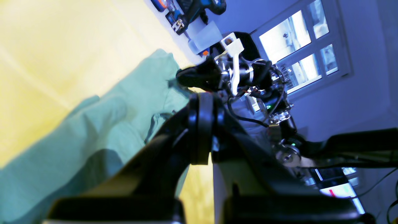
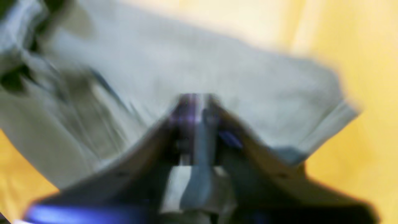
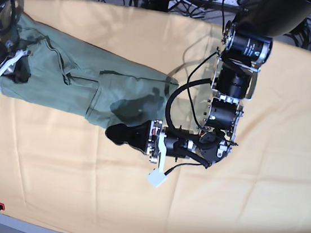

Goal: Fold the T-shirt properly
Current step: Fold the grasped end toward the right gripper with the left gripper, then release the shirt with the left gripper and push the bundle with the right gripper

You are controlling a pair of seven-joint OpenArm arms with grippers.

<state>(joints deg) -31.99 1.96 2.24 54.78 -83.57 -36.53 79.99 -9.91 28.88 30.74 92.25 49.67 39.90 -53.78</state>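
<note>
Base view first: the yellow-orange cloth (image 3: 256, 220) is spread across the whole table, and the T-shirt (image 3: 80, 84) is laid crumpled on its upper left part. The left gripper (image 3: 118, 134) is seen at the shirt's lower hem with fingers pressed shut; fabric between them cannot be confirmed. The right gripper (image 3: 2, 72) is at the shirt's far left end, its opening not readable through blur. A thin pinch could be lost and the fold dragged askew. Only the left wrist view shows a window (image 1: 298, 49).
</note>
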